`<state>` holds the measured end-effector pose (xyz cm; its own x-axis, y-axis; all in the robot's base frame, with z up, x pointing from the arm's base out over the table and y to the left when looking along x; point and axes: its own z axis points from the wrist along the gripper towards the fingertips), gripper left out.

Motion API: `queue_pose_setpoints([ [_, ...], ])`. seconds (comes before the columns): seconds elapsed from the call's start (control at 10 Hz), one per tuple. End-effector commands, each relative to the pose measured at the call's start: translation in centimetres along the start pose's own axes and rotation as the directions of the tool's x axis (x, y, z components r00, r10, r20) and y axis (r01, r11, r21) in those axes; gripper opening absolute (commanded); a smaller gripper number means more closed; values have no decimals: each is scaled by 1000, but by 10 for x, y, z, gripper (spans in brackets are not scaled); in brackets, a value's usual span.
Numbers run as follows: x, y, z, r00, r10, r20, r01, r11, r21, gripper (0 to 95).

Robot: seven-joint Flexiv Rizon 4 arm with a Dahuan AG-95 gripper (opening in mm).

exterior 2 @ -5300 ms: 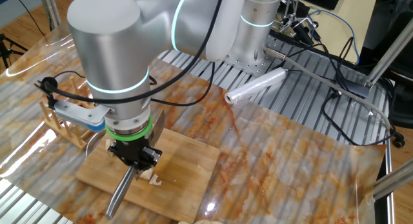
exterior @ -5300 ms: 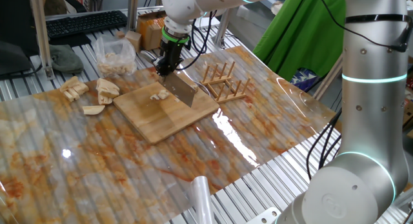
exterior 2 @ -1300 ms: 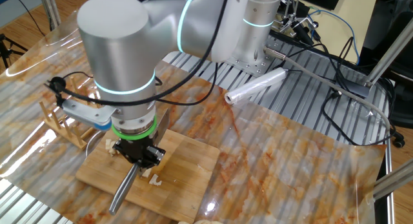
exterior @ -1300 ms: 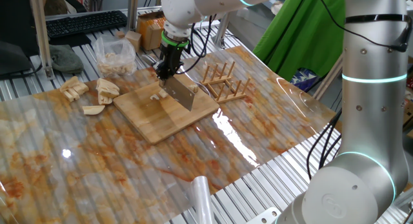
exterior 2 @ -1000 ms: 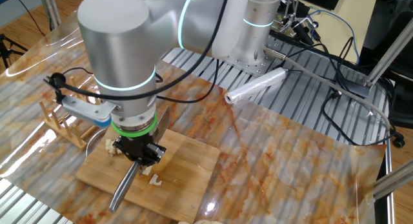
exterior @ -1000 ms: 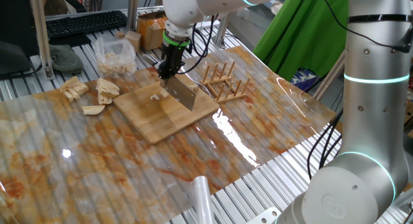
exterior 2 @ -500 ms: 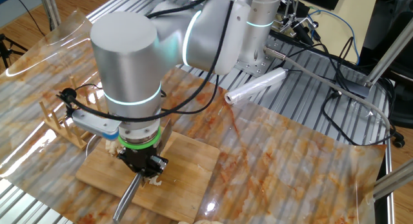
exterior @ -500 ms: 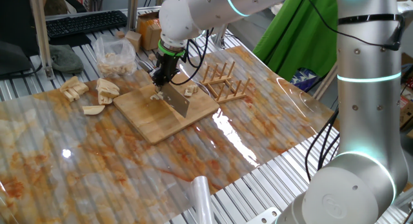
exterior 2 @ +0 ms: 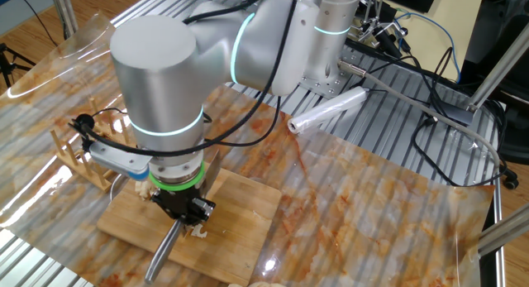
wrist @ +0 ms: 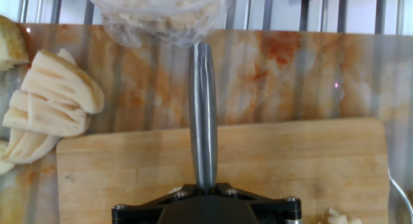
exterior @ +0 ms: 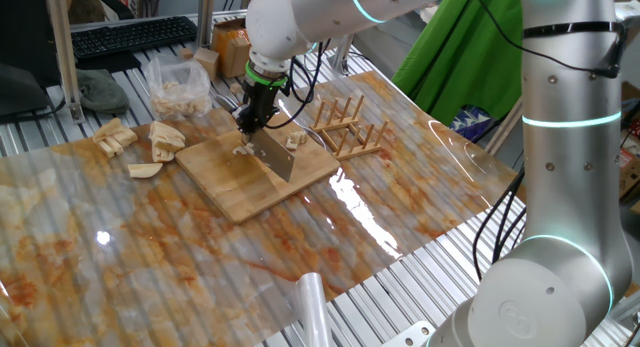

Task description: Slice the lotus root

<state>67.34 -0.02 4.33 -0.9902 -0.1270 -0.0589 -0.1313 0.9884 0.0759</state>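
My gripper (exterior: pixel 251 114) is shut on a cleaver (exterior: pixel 276 155) whose blade stands edge-down on the wooden cutting board (exterior: pixel 235 185). Small pale lotus root pieces lie on the board, one left of the blade (exterior: pixel 242 147) and one right of it (exterior: pixel 294 140). In the other fixed view the gripper (exterior 2: pixel 183 210) hangs over the board (exterior 2: pixel 244 208), with the cleaver (exterior 2: pixel 167 247) slanting down and a lotus bit (exterior 2: pixel 197 231) beside it. In the hand view the cleaver's handle (wrist: pixel 202 108) runs straight ahead from the gripper (wrist: pixel 203 189) over the board (wrist: pixel 303 159).
Several cut lotus chunks (exterior: pixel 150 142) lie left of the board, also in the hand view (wrist: pixel 51 98). A plastic bag of pieces (exterior: pixel 178 85) sits behind it. A wooden rack (exterior: pixel 350 127) stands right of the board. A plastic-wrap roll (exterior: pixel 312 307) lies near the front edge.
Over the last second the cleaver has come down a little onto the board, leaving one lotus piece to the right of the blade. In the last half second it is nearly still.
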Motion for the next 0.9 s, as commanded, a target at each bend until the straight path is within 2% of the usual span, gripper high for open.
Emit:
queue_pose_setpoints([
  [0.1,1,-1,-5,1000,1,-4,-1,1000,2,0],
  [0.2,2,0,-5,1000,3,-4,-3,1000,0,0],
  [0.3,2,0,-1,1000,6,8,-6,1000,-3,0],
  [0.4,6,3,14,999,11,47,-11,1000,-5,0],
  [0.5,8,4,23,998,16,60,-15,1000,-7,0],
  [0.6,8,4,21,999,20,46,-19,1000,-18,0],
  [0.7,7,2,14,999,15,29,-15,1000,-11,0],
  [0.8,5,0,9,999,21,24,-20,1000,-24,0],
  [0.9,4,0,10,999,28,21,-28,999,-37,0],
])
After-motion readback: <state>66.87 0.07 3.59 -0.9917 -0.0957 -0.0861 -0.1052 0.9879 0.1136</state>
